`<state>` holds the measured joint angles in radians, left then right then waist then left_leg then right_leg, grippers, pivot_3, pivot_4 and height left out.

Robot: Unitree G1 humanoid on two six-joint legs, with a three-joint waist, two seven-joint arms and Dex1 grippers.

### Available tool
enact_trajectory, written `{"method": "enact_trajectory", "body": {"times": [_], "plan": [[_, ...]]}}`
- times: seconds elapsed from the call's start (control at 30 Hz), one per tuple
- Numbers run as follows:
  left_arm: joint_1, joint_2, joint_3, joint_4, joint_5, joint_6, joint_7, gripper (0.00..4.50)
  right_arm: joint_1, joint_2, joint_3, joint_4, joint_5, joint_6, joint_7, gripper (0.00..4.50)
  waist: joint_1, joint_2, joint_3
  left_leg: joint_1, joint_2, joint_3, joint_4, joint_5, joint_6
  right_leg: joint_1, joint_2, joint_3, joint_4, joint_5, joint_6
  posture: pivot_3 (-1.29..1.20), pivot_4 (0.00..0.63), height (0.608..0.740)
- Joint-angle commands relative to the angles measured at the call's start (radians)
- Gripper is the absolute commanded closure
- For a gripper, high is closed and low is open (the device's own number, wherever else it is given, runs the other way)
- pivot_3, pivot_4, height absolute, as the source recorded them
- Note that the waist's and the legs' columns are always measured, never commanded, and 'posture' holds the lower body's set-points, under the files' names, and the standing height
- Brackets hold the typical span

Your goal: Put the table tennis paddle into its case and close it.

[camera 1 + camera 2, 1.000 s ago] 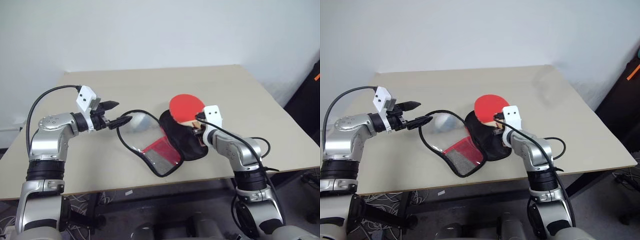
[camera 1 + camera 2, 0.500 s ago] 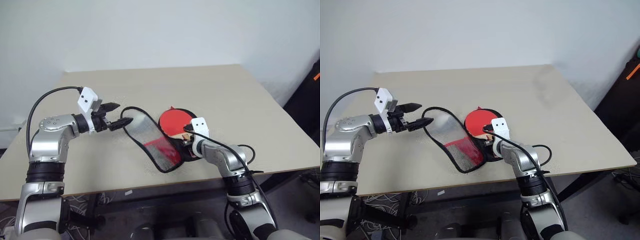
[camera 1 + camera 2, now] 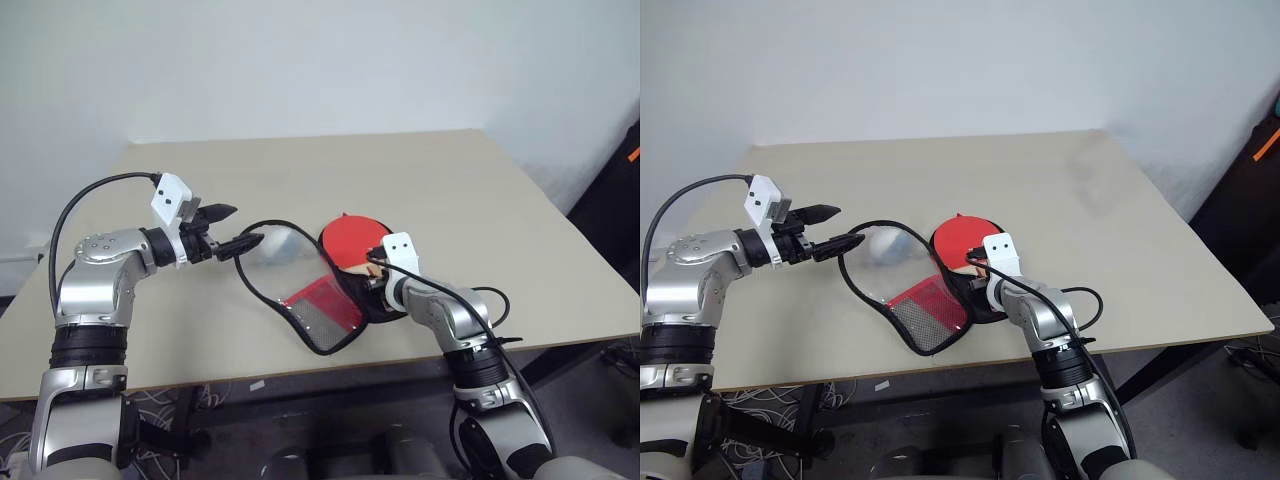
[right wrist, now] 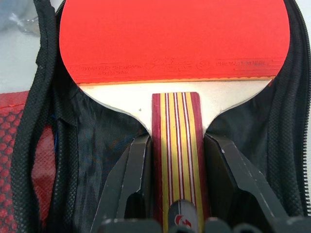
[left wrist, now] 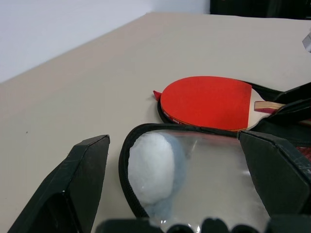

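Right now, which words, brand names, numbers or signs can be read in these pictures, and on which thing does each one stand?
No text can be read with certainty.
Table tennis paddle: a line of small print runs along the lower edge of the red rubber; too small and faint to read.
Paddle handle: a small red and white badge near the right gripper; cut off, unreadable.
Case: no print shows on the open flap.

The paddle (image 3: 356,238) lies face up inside the opened case (image 3: 375,292), its round red blade resting on the black lining and its pale wooden handle, striped red, pointing toward the near edge of the tabletop. The case's lid, with a clear window and a red mesh end, is lifted open beside it.
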<state>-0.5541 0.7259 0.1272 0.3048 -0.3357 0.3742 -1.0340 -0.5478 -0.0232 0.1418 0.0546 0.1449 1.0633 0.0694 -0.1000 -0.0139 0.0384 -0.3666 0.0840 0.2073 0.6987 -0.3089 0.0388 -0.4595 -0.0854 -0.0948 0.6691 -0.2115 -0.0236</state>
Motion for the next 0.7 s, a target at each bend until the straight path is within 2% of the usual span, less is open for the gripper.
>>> {"method": "enact_trajectory", "body": {"times": [0.03, 0.07, 0.3, 0.33, 0.4, 0.5, 0.7], "plan": [[-0.007, 0.015, 0.030, -0.027, -0.018, -0.011, 0.001, 0.00, -0.001, -0.015, 0.003, -0.036, -0.016, 0.001, 0.005, 3.28, 0.000, 0.000, 0.000, 0.000, 0.000, 0.000, 0.000, 0.000, 0.000, 0.000, 0.000, 0.000, 0.000, 0.000, 0.000, 0.00, 0.000, 0.740], [-0.008, 0.015, 0.031, -0.026, -0.017, -0.012, 0.000, 0.00, 0.001, -0.016, 0.004, -0.038, -0.016, 0.002, 0.006, 3.28, 0.000, 0.000, 0.000, 0.000, 0.000, 0.000, 0.000, 0.000, 0.000, 0.000, 0.000, 0.000, 0.000, 0.000, 0.000, 0.00, 0.000, 0.740], [-0.027, 0.035, 0.036, 0.006, -0.003, -0.038, -0.004, 0.00, 0.003, -0.044, -0.007, -0.086, -0.010, 0.048, 0.010, 0.98, -0.001, 0.000, 0.000, 0.000, 0.000, 0.000, 0.000, 0.000, 0.000, 0.000, 0.000, 0.000, 0.000, 0.000, 0.000, 0.00, 0.000, 0.740], [-0.029, 0.044, 0.041, 0.012, -0.002, -0.041, -0.007, 0.00, 0.004, -0.048, -0.019, -0.107, -0.004, 0.064, 0.012, 0.54, -0.001, 0.000, 0.000, 0.000, 0.000, 0.000, 0.000, 0.000, 0.000, 0.000, 0.000, 0.000, 0.000, 0.000, 0.000, 0.00, 0.000, 0.740], [-0.032, 0.058, 0.045, 0.022, -0.003, -0.048, -0.014, 0.00, 0.005, -0.051, -0.033, -0.137, 0.003, 0.087, 0.016, 0.03, -0.001, 0.000, 0.000, 0.000, 0.000, 0.000, 0.000, 0.000, 0.000, -0.001, 0.000, 0.000, 0.000, 0.000, 0.000, 0.00, 0.000, 0.740], [-0.034, 0.112, 0.073, 0.046, -0.015, -0.056, -0.047, 0.00, -0.007, -0.081, -0.114, -0.249, 0.062, 0.150, 0.067, 0.03, -0.001, 0.000, 0.000, 0.000, 0.000, 0.000, 0.000, 0.000, 0.000, -0.001, 0.000, 0.000, 0.000, 0.000, 0.000, 0.00, 0.000, 0.740], [-0.038, 0.196, 0.147, 0.135, -0.049, -0.052, -0.095, 0.00, -0.068, -0.251, -0.274, -0.441, 0.254, 0.224, 0.280, 0.03, 0.001, 0.000, 0.000, -0.001, 0.000, -0.001, -0.001, 0.000, 0.000, -0.001, 0.000, -0.001, -0.003, 0.000, 0.000, 0.00, 0.000, 0.740]]}}
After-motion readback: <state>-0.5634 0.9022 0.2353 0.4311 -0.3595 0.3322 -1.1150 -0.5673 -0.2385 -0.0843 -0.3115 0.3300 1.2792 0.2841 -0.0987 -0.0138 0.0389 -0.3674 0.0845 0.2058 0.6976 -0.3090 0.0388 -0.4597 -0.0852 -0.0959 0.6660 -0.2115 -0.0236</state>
